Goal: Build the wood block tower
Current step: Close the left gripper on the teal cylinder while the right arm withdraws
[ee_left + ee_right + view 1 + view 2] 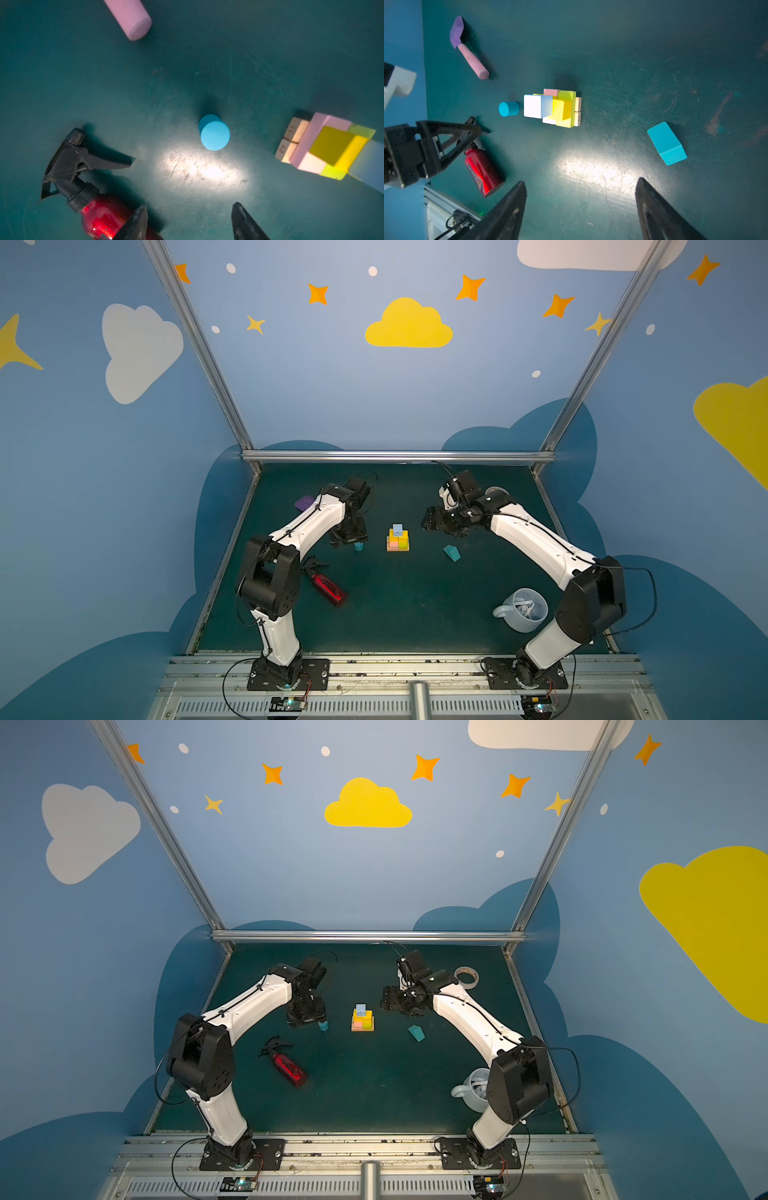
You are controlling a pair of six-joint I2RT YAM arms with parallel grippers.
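Left claw (189, 207) hanging open, holding nothing, hovering near round blue block (215, 133). Right claw (581, 182) gaping wide, empty too.
Tower (398, 538) standing between claws, pale blue cube (537, 106) sitting on top. Round block standing near it, roof block (666, 143) lying apart.
Danger: round block slipping or rolling when pinched.
Danger: claw bumping tower while placing, knocking cubes off.
Red bottle (99, 216) lying close, maybe getting nudged.
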